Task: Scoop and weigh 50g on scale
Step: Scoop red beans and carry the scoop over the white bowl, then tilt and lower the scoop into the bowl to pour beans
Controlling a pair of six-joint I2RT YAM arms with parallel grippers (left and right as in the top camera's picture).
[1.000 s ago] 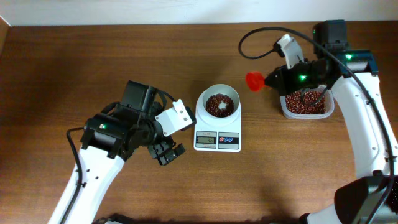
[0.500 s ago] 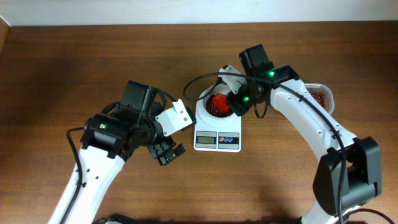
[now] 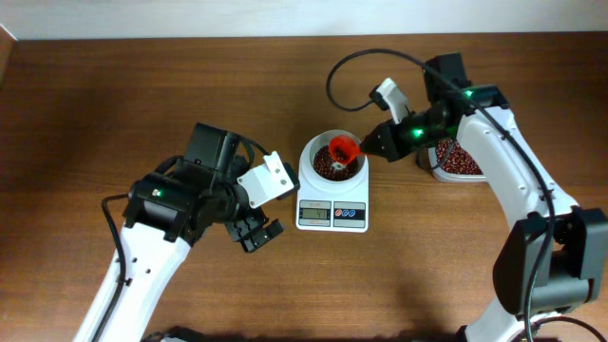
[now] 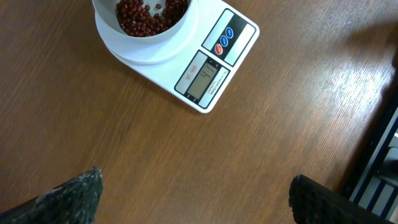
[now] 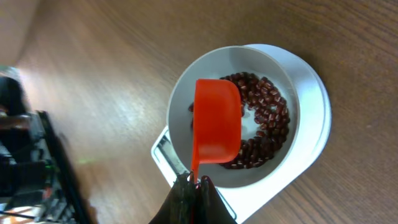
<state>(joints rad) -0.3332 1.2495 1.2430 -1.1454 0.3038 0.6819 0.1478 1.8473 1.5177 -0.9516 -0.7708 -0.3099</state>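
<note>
Moved from beside the bean tub [image 3: 456,160] to over the scale [image 3: 332,217]: orange-red scoop [image 5: 217,121], handle pinched in right gripper [image 5: 193,185] at 3 o'clock, long axis toward 9, above dark red-brown beans [image 5: 267,118] in white bowl [image 5: 179,111]; left gripper [image 3: 256,233], 8 o'clock, farther, fingers wide, empty.

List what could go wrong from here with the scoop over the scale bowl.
1. The right gripper pinches only the thin handle end of the scoop; tipping it may twist it or let it slip loose.
2. The scoop hangs near the rim of the bowl, so beans could fall onto the scale or the table.
3. The bowl already holds many beans, and the display shows a weight; a full pour may overshoot.
</note>
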